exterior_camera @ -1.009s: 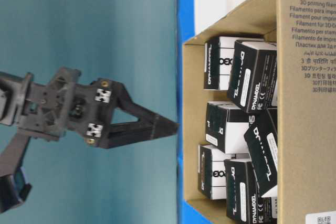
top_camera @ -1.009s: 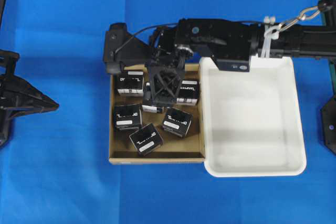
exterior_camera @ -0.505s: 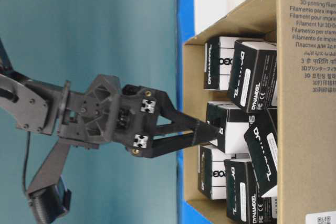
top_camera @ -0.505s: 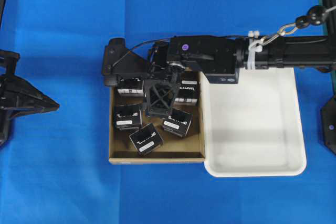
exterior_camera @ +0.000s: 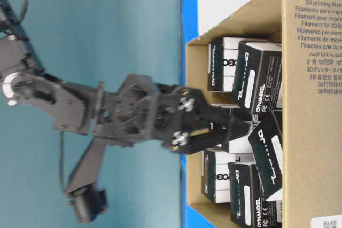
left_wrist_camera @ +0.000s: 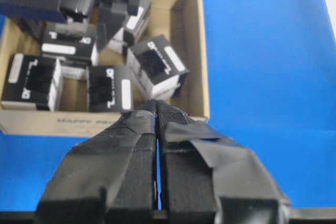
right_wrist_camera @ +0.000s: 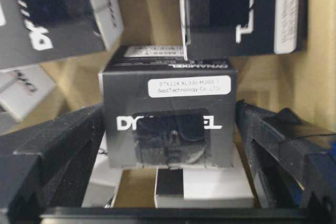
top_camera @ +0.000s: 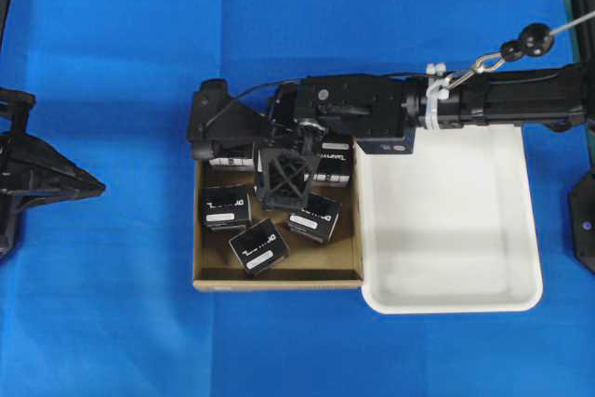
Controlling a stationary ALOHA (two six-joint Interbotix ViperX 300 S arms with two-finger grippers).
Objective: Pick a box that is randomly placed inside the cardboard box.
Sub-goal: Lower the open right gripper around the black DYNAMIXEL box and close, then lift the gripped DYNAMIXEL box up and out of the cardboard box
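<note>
Where right tool [right_wrist_camera: 168, 145] straddles box [right_wrist_camera: 167, 116]

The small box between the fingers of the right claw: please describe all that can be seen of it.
The box is a small black carton, apparently printed card, with a white label strip above a partly hidden white logo word and a dark window panel. It sits upright inside the cardboard box, among similar cartons. The right claw is open, one finger on each side; whether they touch its walls cannot be told.
</note>
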